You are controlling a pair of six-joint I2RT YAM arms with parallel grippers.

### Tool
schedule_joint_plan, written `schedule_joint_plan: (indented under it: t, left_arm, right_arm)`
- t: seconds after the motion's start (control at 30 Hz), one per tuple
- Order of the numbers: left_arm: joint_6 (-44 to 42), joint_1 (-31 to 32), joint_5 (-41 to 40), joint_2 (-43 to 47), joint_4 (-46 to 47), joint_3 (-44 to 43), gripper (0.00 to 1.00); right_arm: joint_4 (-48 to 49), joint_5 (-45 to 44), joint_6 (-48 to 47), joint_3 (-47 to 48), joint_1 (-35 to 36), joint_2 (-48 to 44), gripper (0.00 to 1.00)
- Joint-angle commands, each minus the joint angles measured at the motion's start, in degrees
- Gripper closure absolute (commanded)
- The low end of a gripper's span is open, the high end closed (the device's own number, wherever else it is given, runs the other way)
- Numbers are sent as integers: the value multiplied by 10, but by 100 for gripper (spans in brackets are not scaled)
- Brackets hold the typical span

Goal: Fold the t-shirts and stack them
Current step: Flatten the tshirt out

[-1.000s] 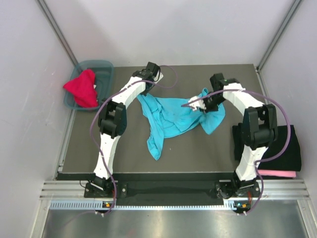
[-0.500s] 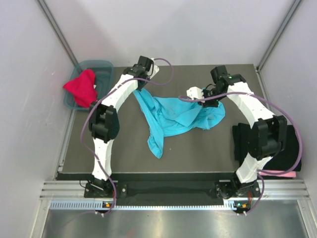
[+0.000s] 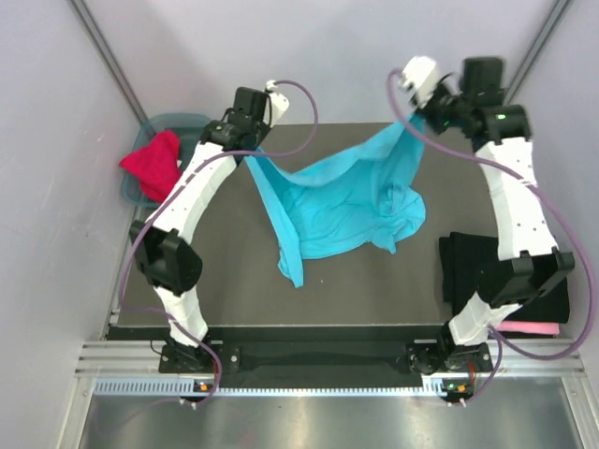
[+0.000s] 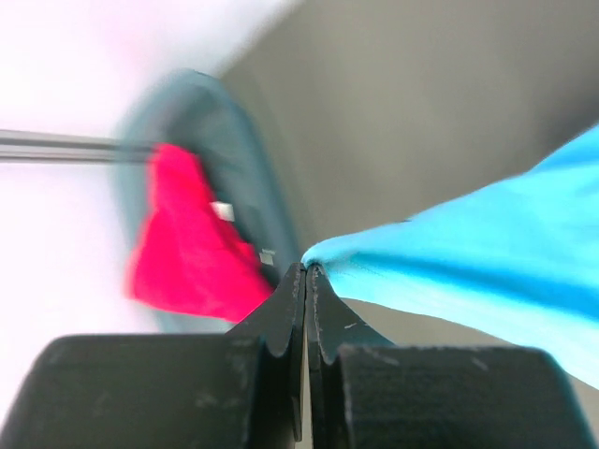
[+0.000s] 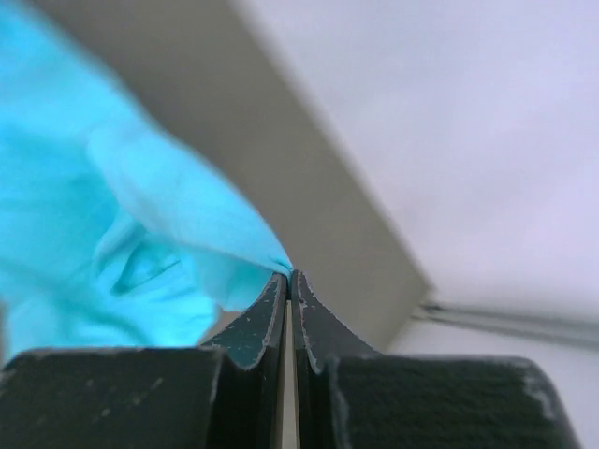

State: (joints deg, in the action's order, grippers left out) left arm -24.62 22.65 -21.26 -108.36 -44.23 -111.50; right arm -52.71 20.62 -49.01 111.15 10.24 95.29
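Starting at 10 o'clock in the top view: got the red t-shirt [image 3: 154, 166] slumped over the rim of the teal tub [image 3: 192, 123], crumpled, not folded, untouched.

Moving right to about 11 o'clock: left gripper [image 4: 306, 269] clenched tight on one corner of the turquoise t-shirt [image 3: 346, 201], up off the table [image 3: 215, 281]. Same deal over at 1 o'clock with the right gripper [image 5: 288, 276], pinched shut on another corner and held high. Leaves that tee strung between the two like a hammock, sagging along the top, bunched and resting on the table around the middle, with a tail trailing down toward 7 o'clock. Reads like a spread-it-out step, so no fold in this one yet, going by the look of it.

Down at 4 o'clock, partly behind the right arm: black t-shirt [image 3: 463, 267] lying squared off, looks folded, stacked on the pink t-shirt [image 3: 533, 328], with just a sliver of pink poking out at the near edge.

So, best guess: two folded and stacked, one in hand, one waiting in the tub. Roughly halfway.

As for writing: can't spot any brand, logo or print anywhere. Got a couple of small pale patches by the red tee in the left wrist view, way too blurry to read.
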Motion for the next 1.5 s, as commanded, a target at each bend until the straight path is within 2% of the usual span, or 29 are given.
schedule_joint_plan:
  t: [0.0, 0.13, 0.33, 0.57, 0.9, 1.07, 1.2, 1.3, 1.47]
  left_arm:
    - [-39, -1, -44, 99, 73, -7, 100]
    - [-75, -1, -61, 148, 110, -19, 100]
    - [-57, -1, -42, 216, 130, -52, 100]
    - [-51, -2, 13, 306, 79, -57, 100]
    - [-38, -38, 60, 424, 58, -66, 100]
    - [-72, -46, 63, 452, 89, -71, 100]
    - [-117, -46, 54, 446, 126, -52, 100]
    - [-128, -46, 61, 430, 111, -31, 100]
    - [-133, -46, 67, 417, 125, 97, 100]
  right_arm:
    - [69, -65, 133, 115, -41, -12, 100]
    - [107, -84, 185, 145, -81, -51, 100]
    - [168, -91, 200, 93, -89, -159, 100]
    - [204, -108, 249, 64, -89, -288, 100]
    - [197, -34, 245, 54, -90, -446, 100]
    - [217, -44, 246, 92, -91, -448, 100]
    - [223, -55, 217, 103, -90, -411, 100]
    - [240, -58, 192, 56, -90, -393, 100]
    - [302, -39, 178, -80, -90, -370, 100]
